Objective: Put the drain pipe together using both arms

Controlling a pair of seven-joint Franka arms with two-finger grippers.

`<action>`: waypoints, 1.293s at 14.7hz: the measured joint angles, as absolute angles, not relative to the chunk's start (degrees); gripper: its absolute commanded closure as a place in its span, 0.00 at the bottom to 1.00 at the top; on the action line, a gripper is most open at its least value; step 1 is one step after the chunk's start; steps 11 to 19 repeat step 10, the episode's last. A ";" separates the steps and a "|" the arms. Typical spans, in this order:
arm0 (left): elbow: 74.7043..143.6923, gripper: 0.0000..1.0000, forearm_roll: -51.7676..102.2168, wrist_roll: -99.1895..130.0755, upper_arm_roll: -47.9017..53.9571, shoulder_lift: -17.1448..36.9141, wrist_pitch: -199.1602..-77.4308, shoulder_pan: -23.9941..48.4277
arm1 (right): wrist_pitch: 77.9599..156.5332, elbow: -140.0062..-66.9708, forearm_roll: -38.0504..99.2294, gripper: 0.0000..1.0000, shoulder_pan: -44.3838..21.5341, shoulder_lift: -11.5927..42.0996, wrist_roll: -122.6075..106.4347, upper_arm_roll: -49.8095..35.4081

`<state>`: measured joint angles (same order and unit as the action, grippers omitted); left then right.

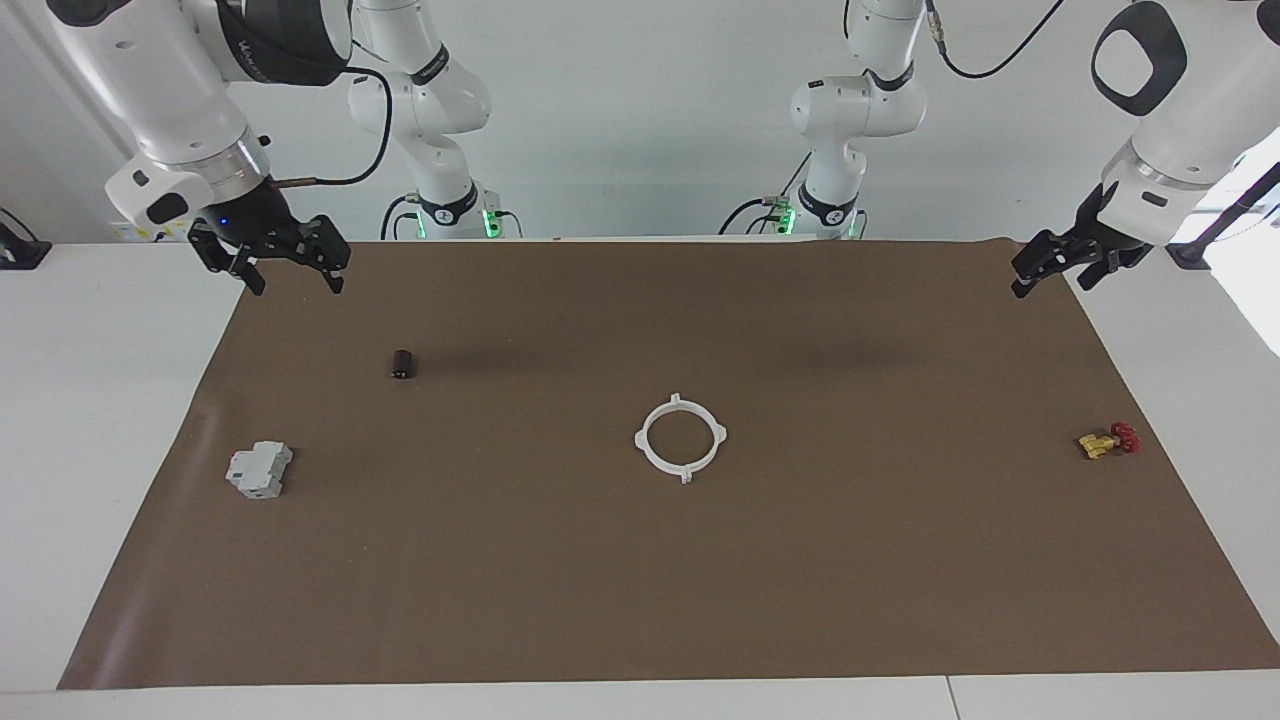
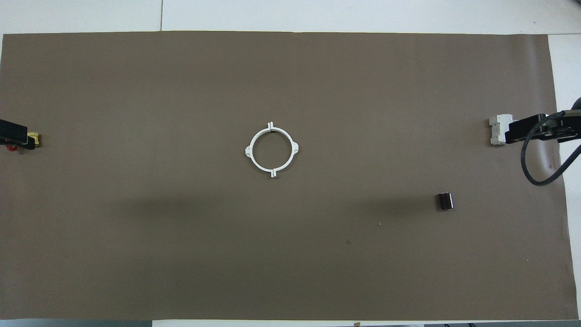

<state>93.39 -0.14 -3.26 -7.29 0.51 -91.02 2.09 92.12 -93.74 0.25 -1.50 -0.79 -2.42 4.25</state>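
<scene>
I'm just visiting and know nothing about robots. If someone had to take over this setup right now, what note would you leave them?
Left gripper: raised over the mat's corner at its own end, holding nothing, moving.
Right gripper: raised over the mat's corner at its end, open and empty.
Drain pipe: one closed white ring with four tabs, flat at mid-mat, untouched by either arm.
Done: the two halves look joined.
Left: apparently nothing but a check of the seams.
Bystanders: grey block, dark cylinder, yellow valve.
</scene>
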 measured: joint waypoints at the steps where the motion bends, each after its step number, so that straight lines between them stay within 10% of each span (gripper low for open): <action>1: 93.39 0.00 -0.14 -3.88 -7.31 0.51 -91.02 1.65 | 92.12 -93.74 0.25 0.00 -1.50 -0.79 -2.42 4.25; 19: 93.51 0.00 -0.14 -4.56 -7.26 0.51 -91.30 1.26 | 92.12 -93.74 0.25 0.00 -1.58 -0.78 -2.43 4.24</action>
